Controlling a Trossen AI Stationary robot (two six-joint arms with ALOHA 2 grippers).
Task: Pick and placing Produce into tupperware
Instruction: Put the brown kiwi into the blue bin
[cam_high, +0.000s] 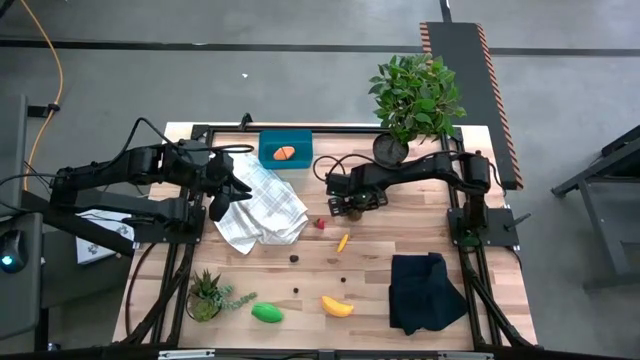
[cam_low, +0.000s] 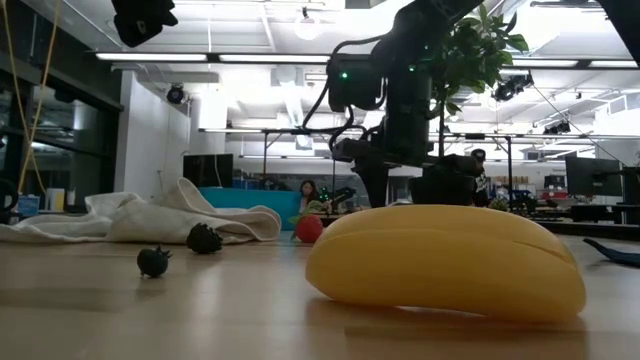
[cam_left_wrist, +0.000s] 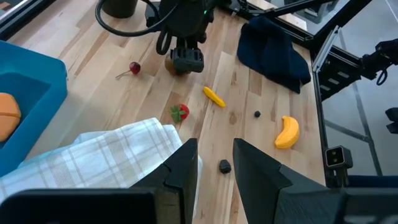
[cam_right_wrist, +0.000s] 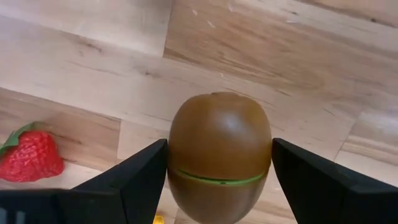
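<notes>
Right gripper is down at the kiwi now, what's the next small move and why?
Probably close the right gripper on the kiwi. Its fingers stand open on either side of the fruit, which sits centred between them on the table, so a grip looks lined up before lifting toward the tupperware.

Right gripper (cam_right_wrist: 219, 180) lowered at table centre, fingers spread wide; left gripper (cam_left_wrist: 214, 163) raised, fingers narrowly parted.

The kiwi (cam_right_wrist: 219, 155) is being cut off at 6 o'clock by the picture's edge. The tupperware (cam_left_wrist: 28, 106) is being cropped at 9 o'clock, partly screened by the white checked cloth (cam_left_wrist: 99, 165).
</notes>
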